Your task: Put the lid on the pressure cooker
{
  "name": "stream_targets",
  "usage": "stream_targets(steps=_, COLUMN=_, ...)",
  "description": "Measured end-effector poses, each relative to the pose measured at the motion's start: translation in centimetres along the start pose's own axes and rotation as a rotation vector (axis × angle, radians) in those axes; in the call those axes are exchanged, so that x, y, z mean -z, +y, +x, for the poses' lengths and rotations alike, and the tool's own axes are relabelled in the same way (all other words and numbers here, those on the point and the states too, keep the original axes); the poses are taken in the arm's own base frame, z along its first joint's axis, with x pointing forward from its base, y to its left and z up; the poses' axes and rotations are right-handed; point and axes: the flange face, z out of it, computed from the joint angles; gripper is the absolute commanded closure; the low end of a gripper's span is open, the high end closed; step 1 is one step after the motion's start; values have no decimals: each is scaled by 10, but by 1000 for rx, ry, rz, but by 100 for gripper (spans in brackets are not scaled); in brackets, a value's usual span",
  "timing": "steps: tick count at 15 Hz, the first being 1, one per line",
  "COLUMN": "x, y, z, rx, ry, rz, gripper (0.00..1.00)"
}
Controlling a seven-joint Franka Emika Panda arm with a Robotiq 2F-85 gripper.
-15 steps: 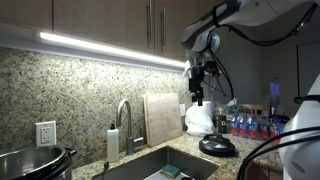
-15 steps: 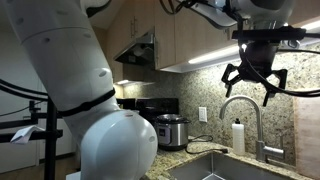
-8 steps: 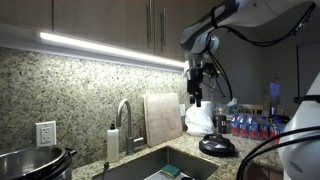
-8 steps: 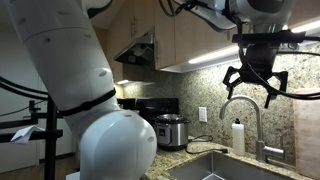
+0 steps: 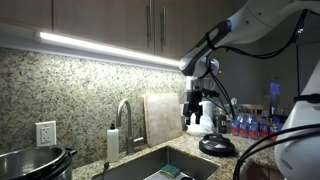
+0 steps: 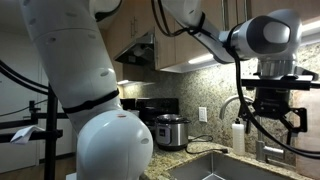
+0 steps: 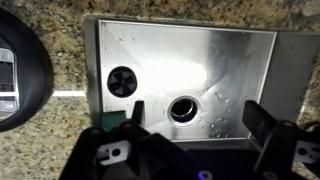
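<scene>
The black domed lid (image 5: 218,146) lies on the granite counter to the right of the sink. It also shows at the left edge of the wrist view (image 7: 22,78). The pressure cooker, shiny steel with black handles, stands open at the far left end of the counter (image 5: 35,163); it also shows in an exterior view (image 6: 172,130). My gripper (image 5: 197,106) hangs open and empty in the air above the sink's right end, up and left of the lid. It is open in an exterior view (image 6: 270,116) and in the wrist view (image 7: 198,120).
The steel sink (image 7: 240,60) has a drain (image 7: 183,108) and a black stopper (image 7: 123,82). A faucet (image 5: 125,115), a soap bottle (image 5: 113,142), a cutting board (image 5: 162,118), a white bag (image 5: 200,122) and water bottles (image 5: 250,126) line the backsplash.
The gripper has come down toward the counter and sink. It stays open and empty. The lid and the cooker have not moved.
</scene>
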Motion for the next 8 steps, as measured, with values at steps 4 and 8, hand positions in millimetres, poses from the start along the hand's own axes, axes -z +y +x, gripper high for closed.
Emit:
stream_targets(steps=4, x=-37, y=43, z=-11, rx=-137, ry=56, rz=-128, gripper=0)
stream_targets(steps=8, x=-66, y=78, z=-6, rx=-211, ry=48, rz=-329, gripper=0)
